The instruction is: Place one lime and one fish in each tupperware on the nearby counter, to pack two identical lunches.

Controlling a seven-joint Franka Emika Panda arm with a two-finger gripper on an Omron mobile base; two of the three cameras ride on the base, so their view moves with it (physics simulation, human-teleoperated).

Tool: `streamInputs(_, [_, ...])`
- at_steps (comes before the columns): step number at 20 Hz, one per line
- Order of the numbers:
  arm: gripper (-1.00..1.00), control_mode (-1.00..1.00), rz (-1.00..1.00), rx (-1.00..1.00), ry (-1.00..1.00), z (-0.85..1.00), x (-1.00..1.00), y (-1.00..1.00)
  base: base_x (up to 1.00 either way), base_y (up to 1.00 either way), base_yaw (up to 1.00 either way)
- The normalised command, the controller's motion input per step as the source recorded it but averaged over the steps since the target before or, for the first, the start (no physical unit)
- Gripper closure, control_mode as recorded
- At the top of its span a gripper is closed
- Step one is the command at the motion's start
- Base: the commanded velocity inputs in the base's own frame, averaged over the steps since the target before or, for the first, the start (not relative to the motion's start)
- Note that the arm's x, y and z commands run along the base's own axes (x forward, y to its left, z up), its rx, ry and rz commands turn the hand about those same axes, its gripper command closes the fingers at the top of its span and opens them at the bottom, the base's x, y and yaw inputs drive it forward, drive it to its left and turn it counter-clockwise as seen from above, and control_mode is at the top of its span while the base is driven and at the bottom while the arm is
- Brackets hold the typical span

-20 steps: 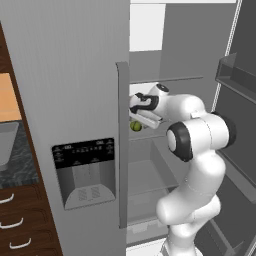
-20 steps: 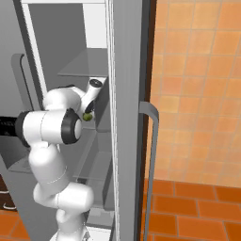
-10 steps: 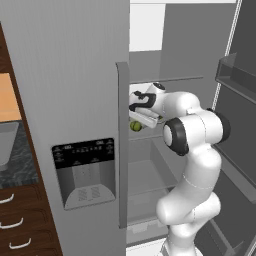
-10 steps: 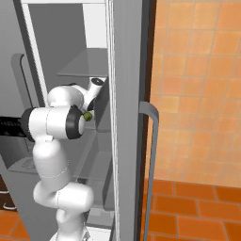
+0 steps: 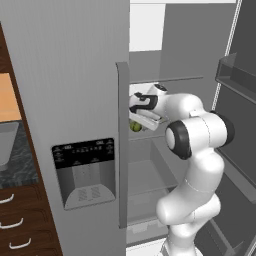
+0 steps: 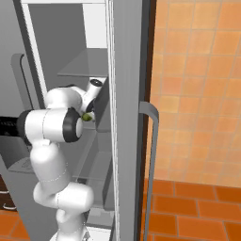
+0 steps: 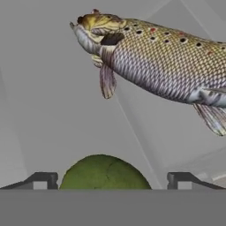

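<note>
Open grey refrigerator (image 5: 75, 75) in a kitchen with orange tiled wall and floor; its interior shows grey shelves (image 5: 165, 80), and a door with a long handle (image 6: 149, 155) stands at the right of the right base view. The white arm reaches onto a middle shelf. The gripper (image 7: 112, 178) stands wide open, released, with one lime (image 7: 103, 172) lying between its fingertips (image 7: 42, 180); contact between pads and fruit cannot be confirmed from this angle. The lime (image 5: 135, 126) also shows just below the hand in the left base view and beside the elbow (image 6: 87, 117) in the right base view. One fish (image 7: 154, 57), speckled brown-grey, lies beyond the lime on the same shelf, apart from it.
</note>
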Motion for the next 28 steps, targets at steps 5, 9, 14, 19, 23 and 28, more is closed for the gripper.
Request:
streamInputs(5, [-1.00,-1.00,0.00,0.00,0.00,0.00,-0.04,0.20,0.00,0.00,0.00])
streamInputs(9, [-1.00,-1.00,0.00,0.00,0.00,-0.04,0.00,0.09,0.00,0.00,0.00])
streamInputs(14, [1.00,-1.00,0.00,0.00,0.00,-0.11,-0.13,0.02,0.00,0.00,0.00])
streamInputs(19, [1.00,-1.00,0.00,0.00,0.00,0.00,-0.66,-0.02,0.00,0.00,0.00])
streamInputs(23, [1.00,-1.00,-0.04,0.00,-0.01,0.00,-0.76,-0.16,0.00,0.00,0.00])
streamInputs(28, [1.00,-1.00,-0.08,0.00,-0.01,0.15,-0.91,-0.18,0.00,0.00,0.00])
